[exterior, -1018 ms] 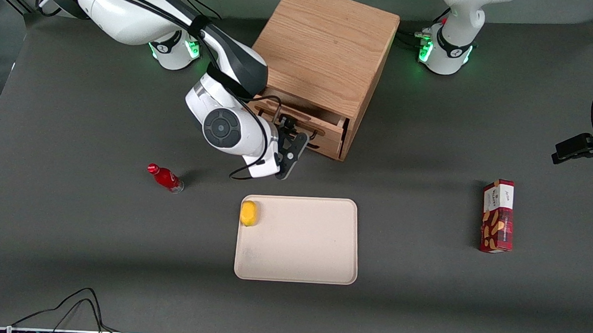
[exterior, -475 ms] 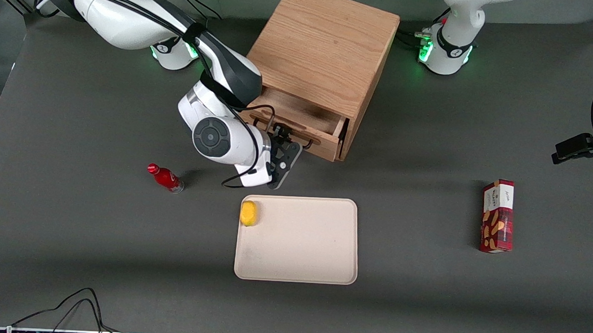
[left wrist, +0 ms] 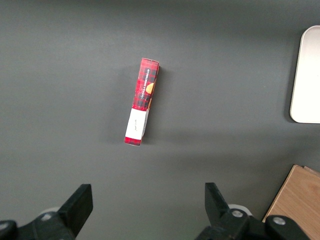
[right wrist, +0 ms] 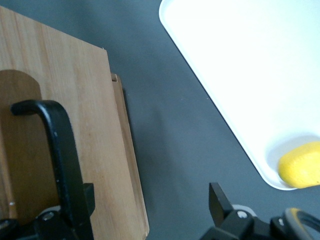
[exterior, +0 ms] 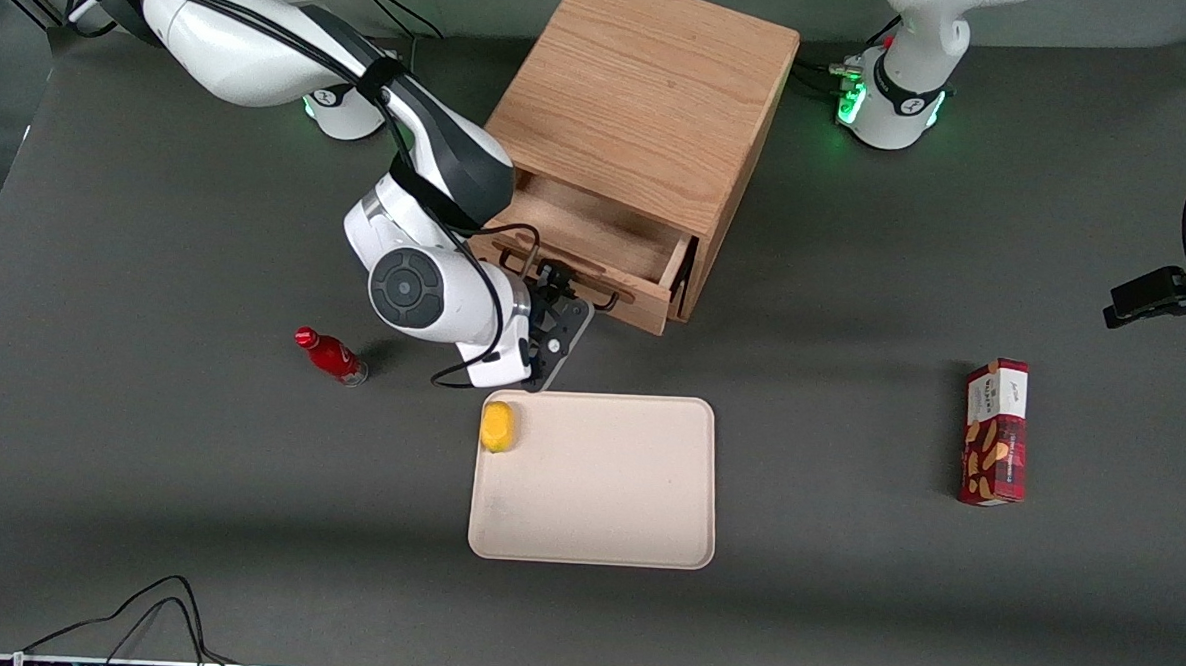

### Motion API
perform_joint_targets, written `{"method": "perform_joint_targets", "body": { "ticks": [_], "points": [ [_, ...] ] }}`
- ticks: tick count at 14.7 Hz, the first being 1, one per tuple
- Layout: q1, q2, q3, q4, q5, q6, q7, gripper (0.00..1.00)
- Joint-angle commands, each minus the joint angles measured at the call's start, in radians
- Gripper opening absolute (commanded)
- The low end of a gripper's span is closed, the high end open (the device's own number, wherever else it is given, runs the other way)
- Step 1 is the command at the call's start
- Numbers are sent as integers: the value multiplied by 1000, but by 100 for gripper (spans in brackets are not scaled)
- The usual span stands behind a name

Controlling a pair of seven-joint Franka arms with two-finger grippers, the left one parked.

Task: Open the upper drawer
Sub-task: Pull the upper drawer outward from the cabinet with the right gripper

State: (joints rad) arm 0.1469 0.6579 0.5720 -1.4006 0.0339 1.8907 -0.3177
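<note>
The upper drawer (exterior: 597, 231) of the oak cabinet (exterior: 643, 95) stands partly pulled out toward the front camera, and its inside looks empty. Its black bar handle (exterior: 606, 299) runs along the flat front. My gripper (exterior: 559, 283) is at the handle, near its middle, open. In the right wrist view the drawer front (right wrist: 95, 125) and the handle (right wrist: 60, 150) are close up. One finger (right wrist: 88, 196) lies against the bar, the other (right wrist: 218, 199) stands well apart over the table; the gripper (right wrist: 152, 205) spans the front's edge. The bottom drawer is hidden.
A beige tray (exterior: 594, 548) lies nearer the front camera than the cabinet, with a yellow fruit (exterior: 497, 426) in its corner just below my wrist. A red bottle (exterior: 332, 356) lies toward the working arm's end. A red snack box (exterior: 995, 432) lies toward the parked arm's end.
The upper drawer has slid farther out of the cabinet toward the front camera. My gripper has moved with its handle, toward the tray.
</note>
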Motion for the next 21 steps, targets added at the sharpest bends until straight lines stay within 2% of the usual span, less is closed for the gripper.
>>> {"method": "perform_joint_targets", "body": {
  "ticks": [1,21],
  "points": [
    [17,25,-27,29,-15,-1,-24,100],
    [-6,46,-72,88,-23,-13,-26,100]
  ]
}}
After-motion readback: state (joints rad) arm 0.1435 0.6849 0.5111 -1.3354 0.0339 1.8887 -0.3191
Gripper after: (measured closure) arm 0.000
